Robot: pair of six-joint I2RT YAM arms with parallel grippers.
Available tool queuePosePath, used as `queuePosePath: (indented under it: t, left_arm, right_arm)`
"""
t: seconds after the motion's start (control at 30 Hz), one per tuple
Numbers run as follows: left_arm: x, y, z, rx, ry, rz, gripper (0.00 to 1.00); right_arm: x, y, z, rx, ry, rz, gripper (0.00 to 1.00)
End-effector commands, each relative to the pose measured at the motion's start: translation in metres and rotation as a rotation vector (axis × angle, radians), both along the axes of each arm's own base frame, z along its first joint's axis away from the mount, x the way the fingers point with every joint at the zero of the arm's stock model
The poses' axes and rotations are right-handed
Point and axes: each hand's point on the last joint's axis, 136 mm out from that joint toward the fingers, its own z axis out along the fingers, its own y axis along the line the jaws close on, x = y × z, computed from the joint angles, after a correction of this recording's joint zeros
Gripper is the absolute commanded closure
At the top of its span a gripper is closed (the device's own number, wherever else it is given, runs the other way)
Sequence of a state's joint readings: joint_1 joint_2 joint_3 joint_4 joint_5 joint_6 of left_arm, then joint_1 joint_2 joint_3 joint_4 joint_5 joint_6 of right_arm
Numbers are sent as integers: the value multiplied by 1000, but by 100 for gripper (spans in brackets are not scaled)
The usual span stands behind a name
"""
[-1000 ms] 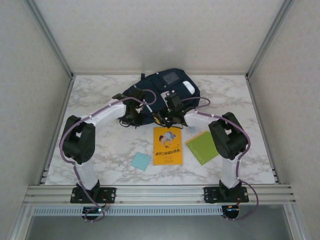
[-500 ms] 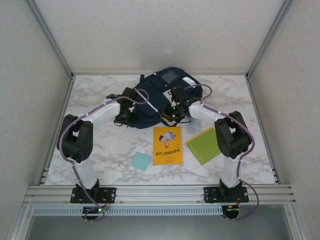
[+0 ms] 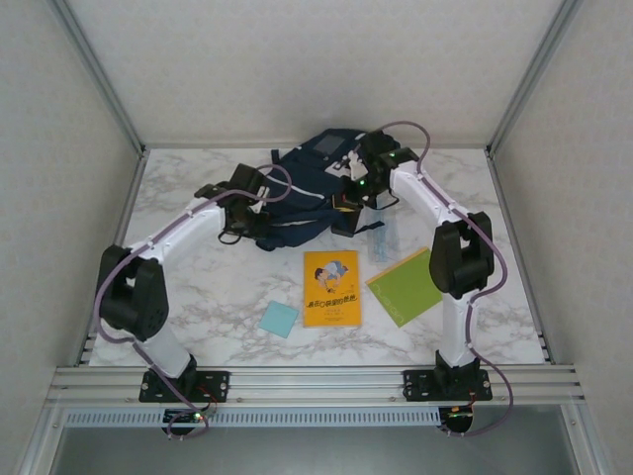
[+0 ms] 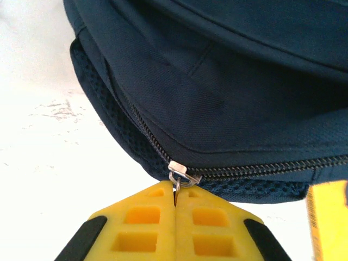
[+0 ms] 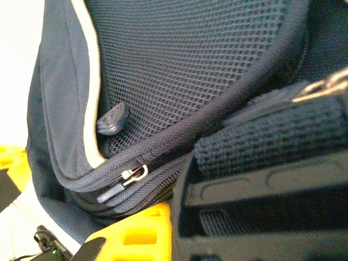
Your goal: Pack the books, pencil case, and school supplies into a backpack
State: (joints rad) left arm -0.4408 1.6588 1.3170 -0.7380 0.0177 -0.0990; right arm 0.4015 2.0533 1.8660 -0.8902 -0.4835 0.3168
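While the navy backpack (image 3: 302, 193) lies at the far centre of the marble counter (image 3: 227, 287), both arms reach to it from either side. The left end effector (image 4: 175, 198) is closed tight on a metal zipper pull (image 4: 178, 182) at the bag's left edge. Its yellow fingers are pressed together with the tab pinched between them, and zipper teeth run off along the seam on both sides. The right end effector (image 3: 348, 201) sits at the right side of the backpack, against dark mesh and a pale-edged panel. Its jaws are drawn together; whether anything is caught between them cannot be told. Another zipper pull (image 5: 130, 176) rests on the teeth just beside its yellow finger.

Nearer the arms, the orange-yellow book (image 3: 331, 288) lies flat at the centre of the counter. The lime green book (image 3: 406, 287) lies just to its right, turned at an angle. The small light-blue pad (image 3: 279, 319) sits just left of the orange-yellow book, and the clear bluish packet (image 3: 381, 240) lies between the backpack and the lime green book.
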Motion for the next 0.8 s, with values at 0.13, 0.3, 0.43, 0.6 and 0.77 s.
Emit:
queuePosePath:
  t: [0.13,0.3,0.43,0.6,0.77]
  left_arm:
    - [-51,-25,16,-96,141,11,100]
    - [-47,-62,30,-185,178,-1,100]
    - [-43,-82,25,-176,201,-3,100]
    - [-43,-89,8,-108,234,-4,100]
    - [-48,-88,1,-39,250,-13,100]
  right_arm:
    - [69,-16,34,-28,-148,-144,92]
    - [69,-30,32,-98,-73,-269,32]
    - [37,-48,34,-125,-17,-338,7]
    - [-21,-62,19,-58,85,-452,4]
    - [-71,-45,-3,134,192,-585,4]
